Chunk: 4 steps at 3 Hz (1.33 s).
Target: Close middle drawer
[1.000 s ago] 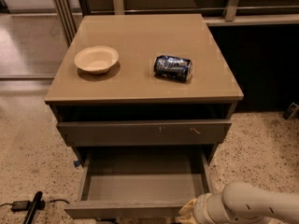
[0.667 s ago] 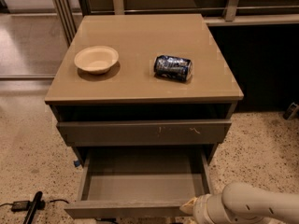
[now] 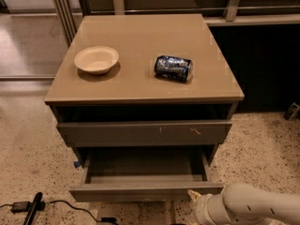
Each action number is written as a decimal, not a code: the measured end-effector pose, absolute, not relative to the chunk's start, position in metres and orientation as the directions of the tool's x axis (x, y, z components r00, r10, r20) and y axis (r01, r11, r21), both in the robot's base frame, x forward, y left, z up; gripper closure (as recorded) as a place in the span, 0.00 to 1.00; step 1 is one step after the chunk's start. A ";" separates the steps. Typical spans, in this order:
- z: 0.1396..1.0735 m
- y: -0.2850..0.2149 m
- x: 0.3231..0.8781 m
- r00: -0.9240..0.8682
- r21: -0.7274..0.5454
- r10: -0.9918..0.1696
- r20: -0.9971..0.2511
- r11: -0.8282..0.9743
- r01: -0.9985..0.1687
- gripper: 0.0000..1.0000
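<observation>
The middle drawer [image 3: 145, 190] is pulled out of the grey-brown cabinet, and its smooth grey inside is empty. It sits below the upper drawer [image 3: 145, 132], which has pale scratch marks on its front and is pushed in. My gripper [image 3: 194, 197] is at the end of the white arm [image 3: 248, 205], low at the right. It is against the right end of the middle drawer's flat front. Most of the gripper is hidden by the wrist.
A beige bowl [image 3: 96, 59] and a dark blue can lying on its side [image 3: 173, 68] rest on the cabinet top [image 3: 140, 83]. A black cable and plug [image 3: 28, 206] lie on the speckled floor at the lower left. A dark wall panel stands behind on the right.
The middle drawer has slid a little way into the cabinet. My arm has hardly moved.
</observation>
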State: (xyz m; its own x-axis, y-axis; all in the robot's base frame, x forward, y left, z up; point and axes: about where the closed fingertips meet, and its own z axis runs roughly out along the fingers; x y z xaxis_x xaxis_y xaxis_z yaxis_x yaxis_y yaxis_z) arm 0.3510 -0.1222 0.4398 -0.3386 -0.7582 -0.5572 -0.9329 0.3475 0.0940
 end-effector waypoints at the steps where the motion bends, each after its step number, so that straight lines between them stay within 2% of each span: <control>1: 0.435 -0.108 0.392 -0.285 0.067 -0.778 -0.560 0.300 -0.952 0.18; 2: 0.435 -0.109 0.391 -0.285 0.067 -0.778 -0.560 0.300 -0.952 0.41; 4: 0.417 -0.098 0.479 -0.248 0.019 -0.801 -0.545 0.284 -0.959 0.88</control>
